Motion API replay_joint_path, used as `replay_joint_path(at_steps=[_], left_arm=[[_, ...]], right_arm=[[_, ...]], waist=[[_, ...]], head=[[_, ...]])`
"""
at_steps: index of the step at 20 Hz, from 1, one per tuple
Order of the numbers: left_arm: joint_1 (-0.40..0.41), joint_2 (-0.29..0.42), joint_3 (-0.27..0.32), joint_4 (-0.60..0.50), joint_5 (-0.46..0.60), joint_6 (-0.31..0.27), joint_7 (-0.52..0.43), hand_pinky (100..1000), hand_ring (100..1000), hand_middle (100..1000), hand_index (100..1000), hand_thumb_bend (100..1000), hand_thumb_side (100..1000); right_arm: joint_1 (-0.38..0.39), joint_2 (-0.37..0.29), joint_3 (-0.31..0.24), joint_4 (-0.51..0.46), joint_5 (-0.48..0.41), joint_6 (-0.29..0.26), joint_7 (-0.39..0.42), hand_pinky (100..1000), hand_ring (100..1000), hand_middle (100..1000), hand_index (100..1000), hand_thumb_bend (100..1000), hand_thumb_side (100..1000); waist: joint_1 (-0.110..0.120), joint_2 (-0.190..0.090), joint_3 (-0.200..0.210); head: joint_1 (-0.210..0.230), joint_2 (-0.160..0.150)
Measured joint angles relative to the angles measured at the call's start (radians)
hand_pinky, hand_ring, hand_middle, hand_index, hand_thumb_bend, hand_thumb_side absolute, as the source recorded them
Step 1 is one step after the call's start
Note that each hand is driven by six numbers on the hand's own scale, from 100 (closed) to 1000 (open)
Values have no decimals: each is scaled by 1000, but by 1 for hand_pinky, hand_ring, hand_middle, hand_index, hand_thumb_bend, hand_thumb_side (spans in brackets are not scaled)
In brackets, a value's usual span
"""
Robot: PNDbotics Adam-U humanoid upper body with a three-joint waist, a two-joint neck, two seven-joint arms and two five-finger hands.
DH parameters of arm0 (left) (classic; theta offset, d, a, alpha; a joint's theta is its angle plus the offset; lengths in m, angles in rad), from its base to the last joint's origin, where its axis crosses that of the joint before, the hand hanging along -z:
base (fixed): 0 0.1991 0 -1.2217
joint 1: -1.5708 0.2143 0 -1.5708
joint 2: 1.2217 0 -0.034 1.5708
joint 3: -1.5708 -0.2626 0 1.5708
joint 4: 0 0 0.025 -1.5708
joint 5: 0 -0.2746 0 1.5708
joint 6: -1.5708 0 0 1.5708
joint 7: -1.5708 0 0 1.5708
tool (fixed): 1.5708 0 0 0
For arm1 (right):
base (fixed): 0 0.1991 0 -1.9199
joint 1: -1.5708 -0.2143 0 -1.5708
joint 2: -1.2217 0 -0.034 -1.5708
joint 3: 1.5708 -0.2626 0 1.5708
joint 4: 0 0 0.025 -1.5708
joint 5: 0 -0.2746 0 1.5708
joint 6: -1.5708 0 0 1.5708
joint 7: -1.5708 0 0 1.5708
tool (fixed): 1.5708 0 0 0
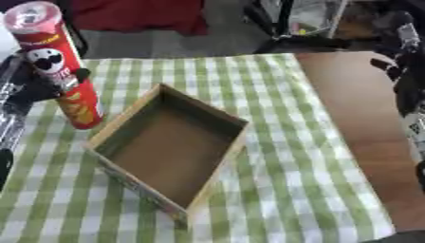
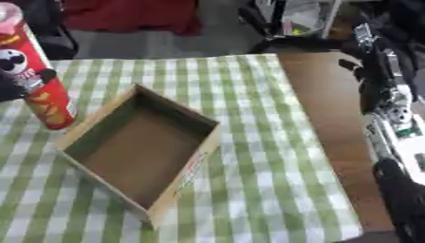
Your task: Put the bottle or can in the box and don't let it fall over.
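While the tall red chip can (image 1: 60,66) hangs above the cloth, tilted, just left of the open wooden box (image 1: 170,147), the left hand (image 1: 37,85) has its fingers (image 1: 80,73) wrapped around the can's middle. Box sits empty on the green checked cloth (image 1: 291,166) over the bench (image 1: 365,123). Right hand (image 2: 407,199) shows at the right edge, it's open.
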Motion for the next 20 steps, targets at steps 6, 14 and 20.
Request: replay_joint_path(at_steps=[6,14,20], left_arm=[[-68,-6,-38,-107,43,66,29,989,447,427,467,465,100],[-100,-91,-125,-236,81,174,86,991,453,435,475,441,100],[-80,-161,-175,-244,20,176,66,995,455,437,476,428,100]], right_arm=[[0,-1,0,0,0,-1,-1,842,844,839,856,309,681],[0,-1,-1,0,0,-2,-2,843,845,839,856,307,681],[0,-1,-7,0,0,-7,-7,843,844,838,856,303,681]], waist=[[3,-11,4],[9,-17,1],[13,-16,-6]], head=[[-14,9],[-26,17],[-26,16]])
